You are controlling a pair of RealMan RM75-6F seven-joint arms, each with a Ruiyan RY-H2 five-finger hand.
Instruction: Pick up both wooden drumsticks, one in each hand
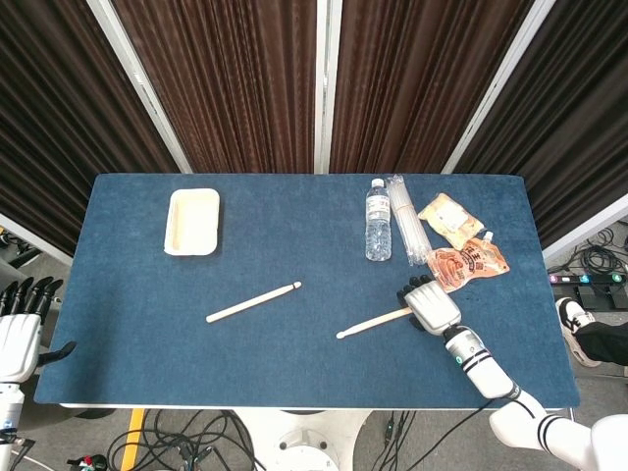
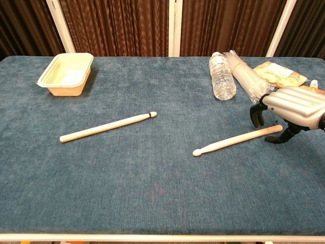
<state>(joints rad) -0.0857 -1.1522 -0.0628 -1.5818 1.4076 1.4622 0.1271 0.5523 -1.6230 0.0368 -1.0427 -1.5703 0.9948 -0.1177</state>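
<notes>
A: Which materials and shapes are shown on the table (image 1: 147, 285)?

B: A blue, napped cloth surface is seen. Two pale wooden drumsticks, slender and tapered, are laid flat on it, well apart. The left drumstick (image 1: 252, 302) (image 2: 107, 126) is dark-tipped at its upper right end; the right drumstick (image 1: 373, 322) (image 2: 231, 141) ends in a rounded bead at its lower left. A cream rectangular tray (image 1: 192, 221) (image 2: 66, 74) with raised walls is placed at the far left. A clear ribbed water bottle (image 1: 378, 220) (image 2: 222, 76), a bundle of clear-wrapped plastic straws (image 1: 407, 220) (image 2: 247, 76) and two glossy snack pouches (image 1: 461, 245) (image 2: 289, 86) are grouped at the far right.

A: How is the right hand (image 1: 430, 304) (image 2: 292, 109) posed?

B: It is held palm-down over the butt end of the right drumstick. The dark fingers (image 2: 256, 116) are curled downward on the far side and the thumb on the near side, a gap being left between them; whether the stick is touched cannot be told. The stick is seen flat on the cloth.

A: And the left hand (image 1: 20, 329)?

B: It is shown off the table's left edge, fingers extended and spread, nothing being held.
</notes>
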